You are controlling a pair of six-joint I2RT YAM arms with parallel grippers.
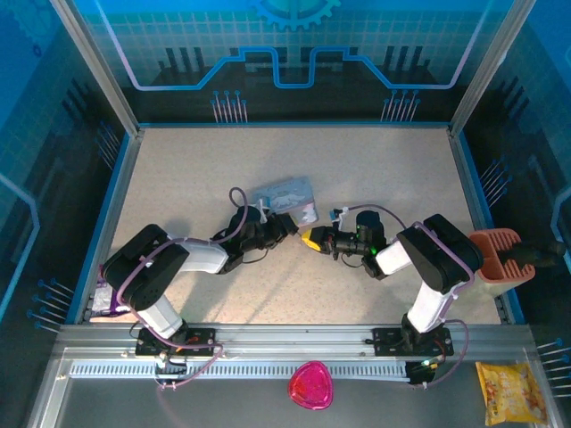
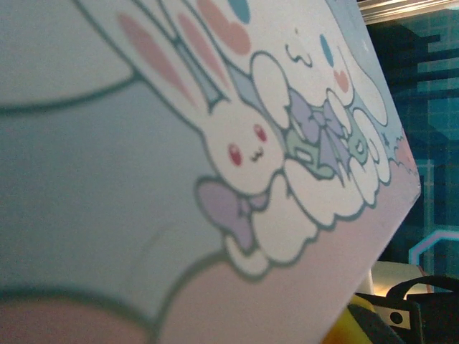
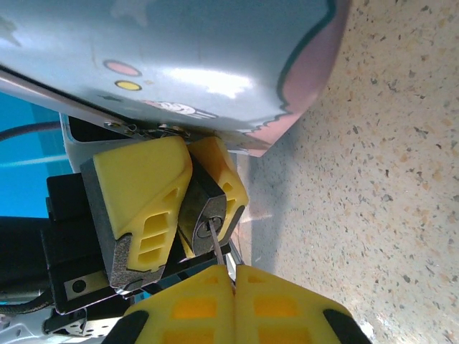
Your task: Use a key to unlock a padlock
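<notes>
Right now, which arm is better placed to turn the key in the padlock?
Right. The right gripper pinches the key, its tip at the keyhole of the padlock. The left gripper clamps the padlock body, so it likely only needs to brace.

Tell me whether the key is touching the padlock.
Touching. The right wrist view shows the tip of the key meeting the keyhole in the padlock, with no gap.

Pastel cartoon-print tin, dark padlock, speckled beige table
</notes>
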